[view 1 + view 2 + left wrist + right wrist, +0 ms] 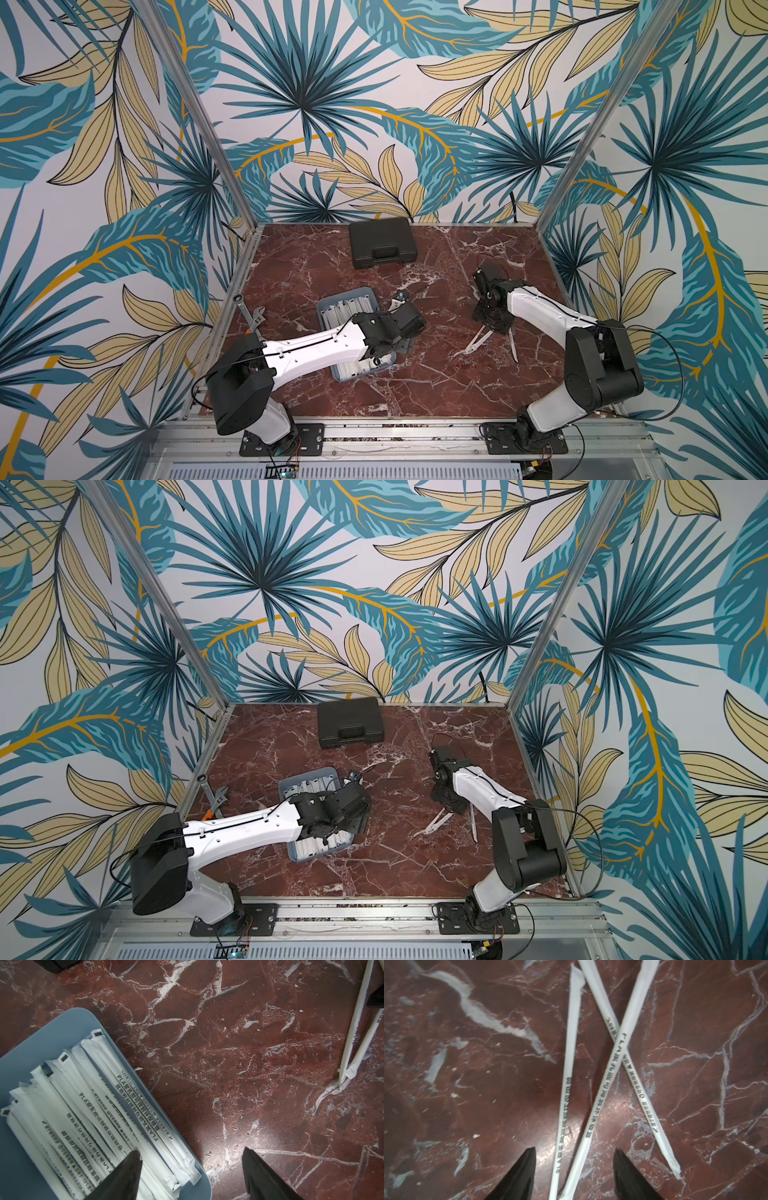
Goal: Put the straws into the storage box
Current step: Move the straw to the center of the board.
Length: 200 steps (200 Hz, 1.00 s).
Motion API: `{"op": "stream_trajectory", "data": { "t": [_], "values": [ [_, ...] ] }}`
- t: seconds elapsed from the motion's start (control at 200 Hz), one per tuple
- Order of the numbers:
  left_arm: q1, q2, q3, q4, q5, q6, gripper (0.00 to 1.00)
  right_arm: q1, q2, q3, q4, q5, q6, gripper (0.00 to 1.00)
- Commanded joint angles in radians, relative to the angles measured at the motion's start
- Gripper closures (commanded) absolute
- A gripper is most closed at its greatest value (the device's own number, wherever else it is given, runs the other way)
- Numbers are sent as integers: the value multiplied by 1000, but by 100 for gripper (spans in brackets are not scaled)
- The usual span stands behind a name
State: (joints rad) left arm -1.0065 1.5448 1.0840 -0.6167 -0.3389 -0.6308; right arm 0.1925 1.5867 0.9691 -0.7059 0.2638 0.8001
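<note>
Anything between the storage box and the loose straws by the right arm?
Nothing: the left wrist view shows bare marble table between the storage box and the loose straws.

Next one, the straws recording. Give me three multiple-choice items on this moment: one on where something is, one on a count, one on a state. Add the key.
1. The black case lies: A at the far edge of the table; B at its near edge; C at its left edge.
2. Count of loose straws on the table under the right gripper: A none; B three; C nine.
3. The right gripper is: A shut on a straw; B shut and empty; C open, holding nothing.

Key:
1 A: in both top views it sits against the back wall.
2 B: the right wrist view shows three, two of them crossed.
3 C: its fingers stand apart above straws lying flat.
</note>
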Motion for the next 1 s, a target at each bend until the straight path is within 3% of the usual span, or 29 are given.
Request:
{"op": "stream_trajectory", "data": {
  "t": [0.0,0.321,0.526,0.651,0.816,0.997],
  "values": [
    [1,-23,30,9,-6,18,19,-28,35,-44,72,-50,42,37],
    [66,-112,-5,-47,-61,26,18,-50,104,-46,140,-104,4,46],
    [140,-229,-96,-38,-74,10,18,-49,119,-26,125,-143,-62,71],
    [171,-289,-145,-34,-89,10,18,-30,98,-30,116,-182,-101,79],
    [204,-353,-195,-21,-97,8,18,53,94,-15,83,-218,-127,85],
    [223,-386,-214,-38,-103,2,18,234,133,54,23,-186,-152,88]
  ]
}}
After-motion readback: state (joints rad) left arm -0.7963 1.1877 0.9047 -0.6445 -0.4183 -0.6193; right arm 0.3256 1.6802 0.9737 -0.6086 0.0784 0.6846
